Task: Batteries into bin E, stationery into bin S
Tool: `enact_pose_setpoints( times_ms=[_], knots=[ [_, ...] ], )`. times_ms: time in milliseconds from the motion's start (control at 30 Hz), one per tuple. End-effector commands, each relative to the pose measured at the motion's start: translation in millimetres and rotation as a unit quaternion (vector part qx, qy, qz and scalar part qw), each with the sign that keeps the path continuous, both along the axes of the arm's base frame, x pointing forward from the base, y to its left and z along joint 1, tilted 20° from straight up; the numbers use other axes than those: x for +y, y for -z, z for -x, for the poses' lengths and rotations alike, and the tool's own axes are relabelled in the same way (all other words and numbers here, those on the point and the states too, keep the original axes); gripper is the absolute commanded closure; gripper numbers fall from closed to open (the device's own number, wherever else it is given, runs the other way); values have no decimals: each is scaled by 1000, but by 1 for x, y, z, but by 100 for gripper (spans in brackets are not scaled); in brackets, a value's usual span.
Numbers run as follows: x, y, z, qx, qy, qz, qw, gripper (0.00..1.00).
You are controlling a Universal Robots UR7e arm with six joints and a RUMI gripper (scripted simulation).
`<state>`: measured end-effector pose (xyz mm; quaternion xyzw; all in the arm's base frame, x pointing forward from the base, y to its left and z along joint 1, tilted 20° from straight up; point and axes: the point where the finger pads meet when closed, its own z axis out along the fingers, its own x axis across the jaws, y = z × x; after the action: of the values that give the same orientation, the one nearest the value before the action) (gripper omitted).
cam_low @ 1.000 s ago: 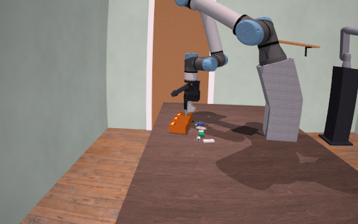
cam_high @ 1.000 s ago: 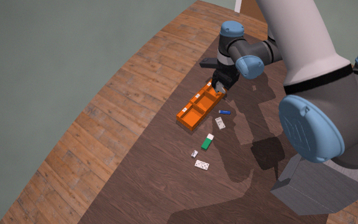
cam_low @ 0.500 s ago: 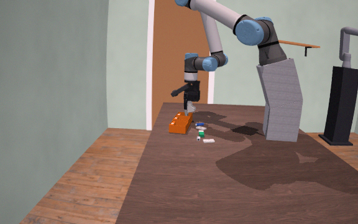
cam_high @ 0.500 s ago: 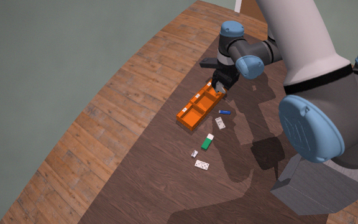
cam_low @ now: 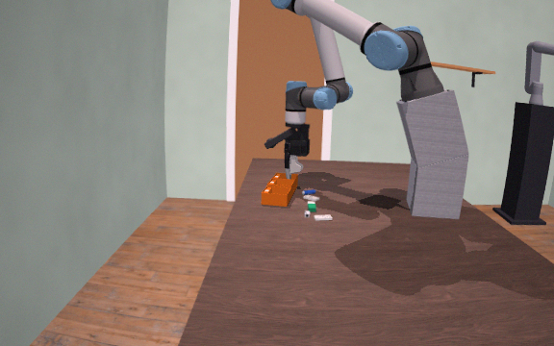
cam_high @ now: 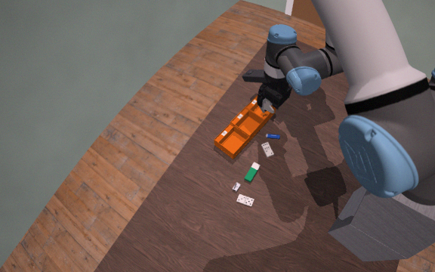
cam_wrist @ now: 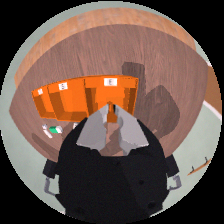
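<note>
The narrow, closed claw (cam_high: 266, 106) (cam_low: 289, 177) (cam_wrist: 111, 104) is positioned over the orange bin labeled E (cam_high: 255, 109) (cam_wrist: 131, 97); the adjacent bin reads S (cam_high: 251, 123) (cam_wrist: 74, 102). The blue cylindrical battery (cam_high: 273, 136) (cam_low: 309, 191) lies outside the bins, apart from the claw, on the dark wood-grain table (cam_high: 187, 196) (cam_low: 258, 269) (cam_wrist: 165, 60). A block-shaped green-and-white eraser (cam_high: 252, 172) (cam_low: 312, 207) (cam_wrist: 55, 129) lies farther from the claw.

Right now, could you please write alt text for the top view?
The jaws are over the far end of an orange bin row. Beside it lie a blue battery, two dominoes, a green-and-white eraser and a small white block.
</note>
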<state>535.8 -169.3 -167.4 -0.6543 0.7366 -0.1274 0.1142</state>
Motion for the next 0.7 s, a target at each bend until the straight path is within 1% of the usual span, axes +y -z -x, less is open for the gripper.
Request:
enact_pose_setpoints(
  times_ms=[0, 667],
  knots=[
    [0, -6, 1, -1, 0, 0, 1000, 96],
    [1, -26, 9, -1, 0, 0, 1000, 96]
  ],
)
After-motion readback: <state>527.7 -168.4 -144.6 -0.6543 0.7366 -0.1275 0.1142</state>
